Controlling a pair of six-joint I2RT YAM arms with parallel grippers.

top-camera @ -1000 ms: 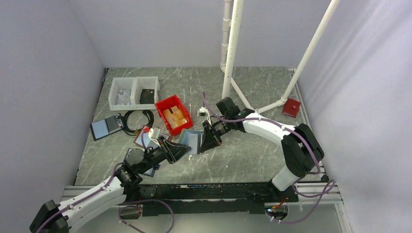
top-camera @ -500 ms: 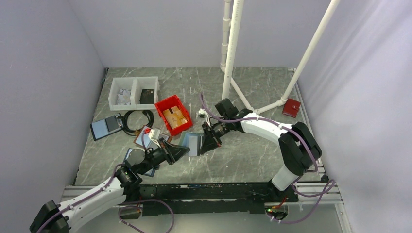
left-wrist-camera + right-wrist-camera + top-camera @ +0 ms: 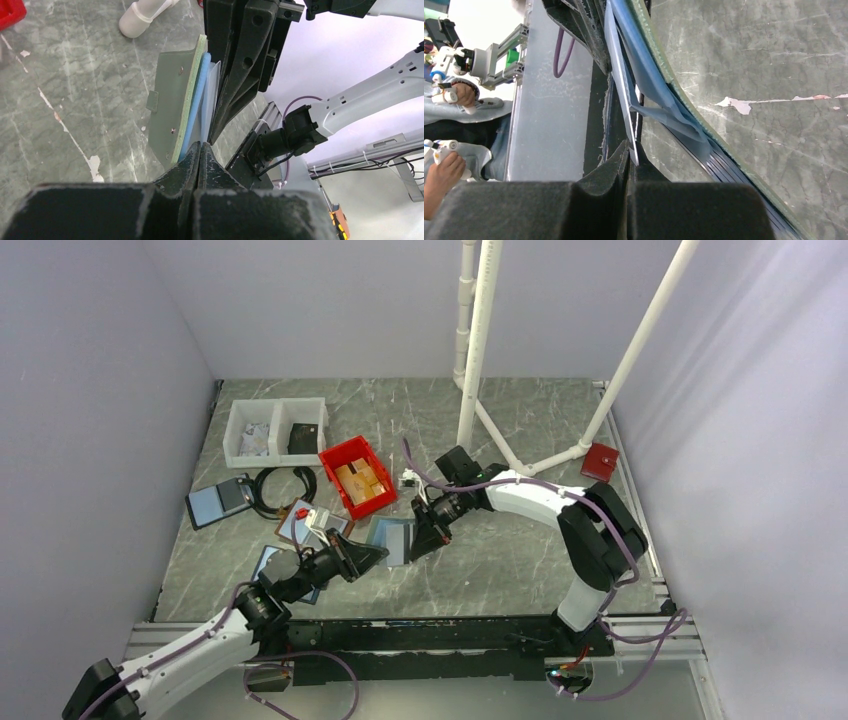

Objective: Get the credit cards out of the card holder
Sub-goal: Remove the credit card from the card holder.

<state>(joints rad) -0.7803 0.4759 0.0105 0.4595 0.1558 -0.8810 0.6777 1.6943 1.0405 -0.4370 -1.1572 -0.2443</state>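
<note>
Left wrist view: one flat, green-edged card holder (image 3: 172,110) with pale blue clear pockets, upright before grey marbled tabletop (image 3: 75,100); left fingers (image 3: 185,165) and right fingers (image 3: 245,65) both pinch its thin panels.

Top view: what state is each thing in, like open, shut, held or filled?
card holder: upright on edge, layers fanned, gripped from both sides
left gripper: shut on its clear pocket
right gripper: shut on a clear panel
red bin: holds tan items
white tray: both compartments occupied
black cable: coiled
</note>
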